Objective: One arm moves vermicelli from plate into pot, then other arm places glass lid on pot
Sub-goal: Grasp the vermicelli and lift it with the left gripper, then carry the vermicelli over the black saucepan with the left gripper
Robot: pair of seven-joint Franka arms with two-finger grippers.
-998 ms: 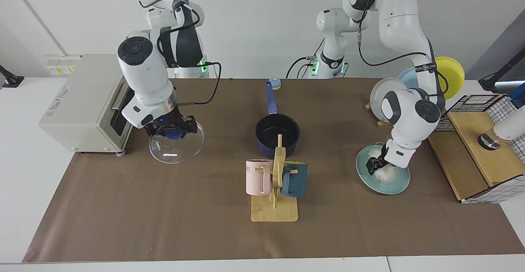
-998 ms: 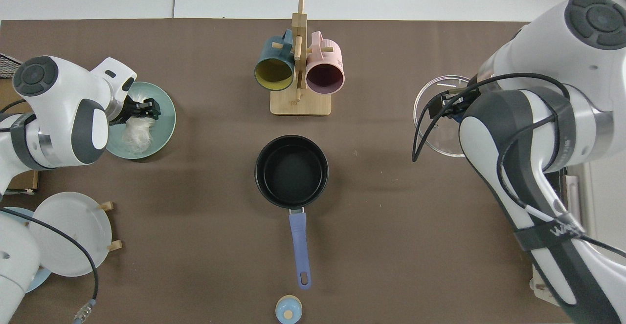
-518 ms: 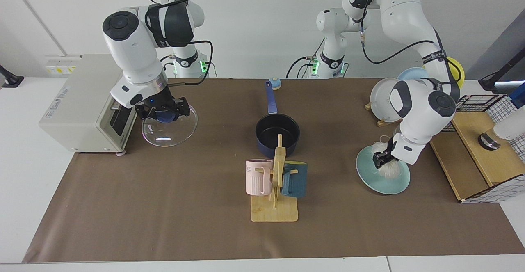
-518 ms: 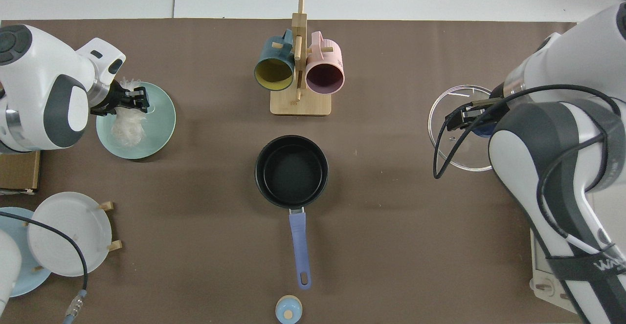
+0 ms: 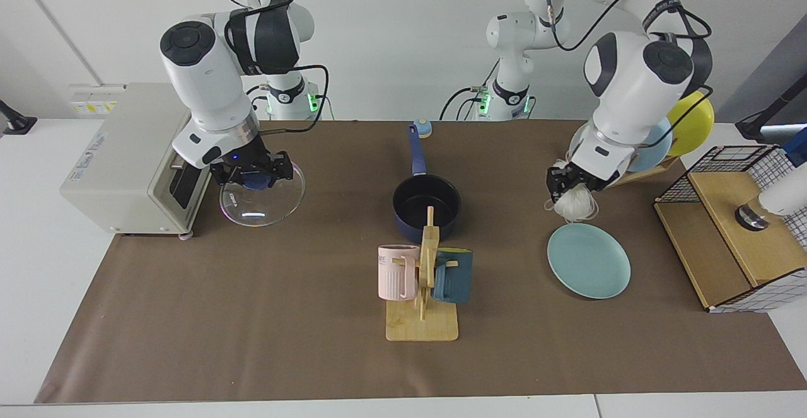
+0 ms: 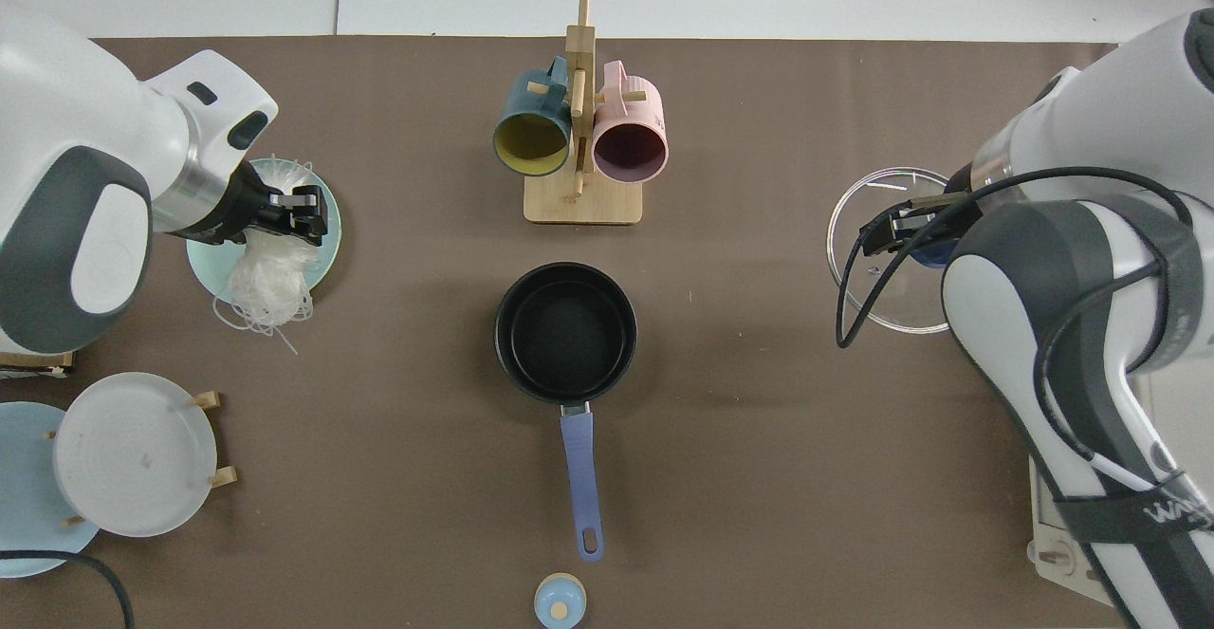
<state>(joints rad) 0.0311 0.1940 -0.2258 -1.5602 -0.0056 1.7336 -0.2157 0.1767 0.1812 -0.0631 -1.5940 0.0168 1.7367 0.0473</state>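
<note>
My left gripper (image 5: 565,181) is shut on the vermicelli (image 5: 574,202), a white noodle clump hanging in the air above the far edge of the teal plate (image 5: 588,260). From above, the left gripper (image 6: 299,214) and the dangling vermicelli (image 6: 270,278) cover part of the plate (image 6: 327,248). The dark blue pot (image 5: 426,207) stands mid-table with its black inside bare (image 6: 565,330). My right gripper (image 5: 252,175) is shut on the blue knob of the glass lid (image 5: 261,196), held high above the table beside the oven. In the top view the lid (image 6: 877,278) hangs under the right gripper (image 6: 901,226).
A wooden mug tree (image 5: 421,273) with a pink and a teal mug stands just in front of the pot. A toaster oven (image 5: 126,159) sits by the lid. A rack of plates (image 5: 656,147) and a wire-sided wooden box (image 5: 737,235) lie beyond the teal plate.
The left gripper has lifted the vermicelli off the plate and carried it up and towards the pot. The right gripper raised the lid a little higher and now holds nearly still.
</note>
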